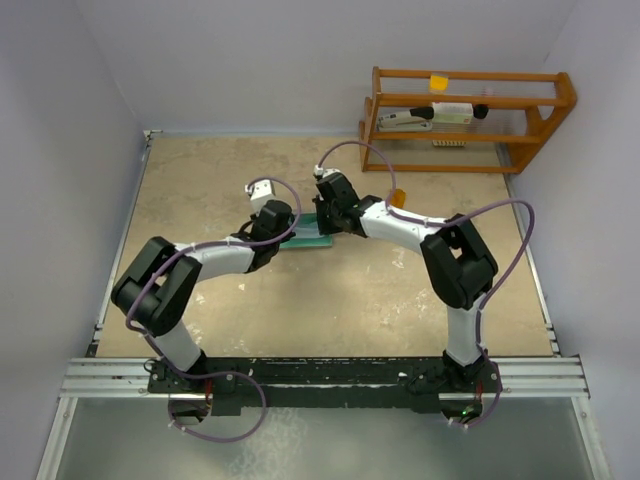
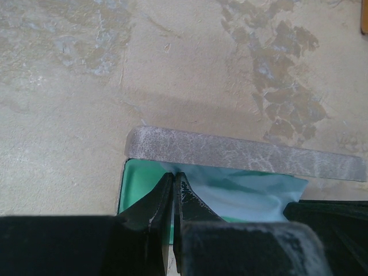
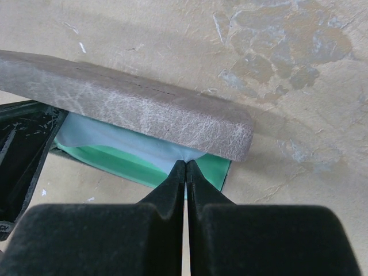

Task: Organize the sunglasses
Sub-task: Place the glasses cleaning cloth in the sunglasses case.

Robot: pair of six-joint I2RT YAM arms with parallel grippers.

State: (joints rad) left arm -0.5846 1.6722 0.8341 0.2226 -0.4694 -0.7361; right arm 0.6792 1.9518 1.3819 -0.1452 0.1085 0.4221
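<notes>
A grey case (image 2: 247,154) with green lining (image 2: 138,184) lies open in the middle of the table, its lid (image 3: 132,106) raised. A light blue cloth (image 2: 253,192) is spread inside it. My left gripper (image 2: 173,175) is shut on one puckered corner of the cloth. At the other end, my right gripper (image 3: 186,163) is shut on another corner of the cloth (image 3: 115,141). In the top view both grippers meet over the case (image 1: 308,240), left (image 1: 292,230) and right (image 1: 328,218). The sunglasses (image 1: 398,197) show as a small orange shape beside the right arm, mostly hidden.
A wooden rack (image 1: 465,115) with small items on its shelves stands at the back right against the wall. Grey walls close the table on the left, back and right. The arms' bases sit on a rail (image 1: 320,375) at the near edge.
</notes>
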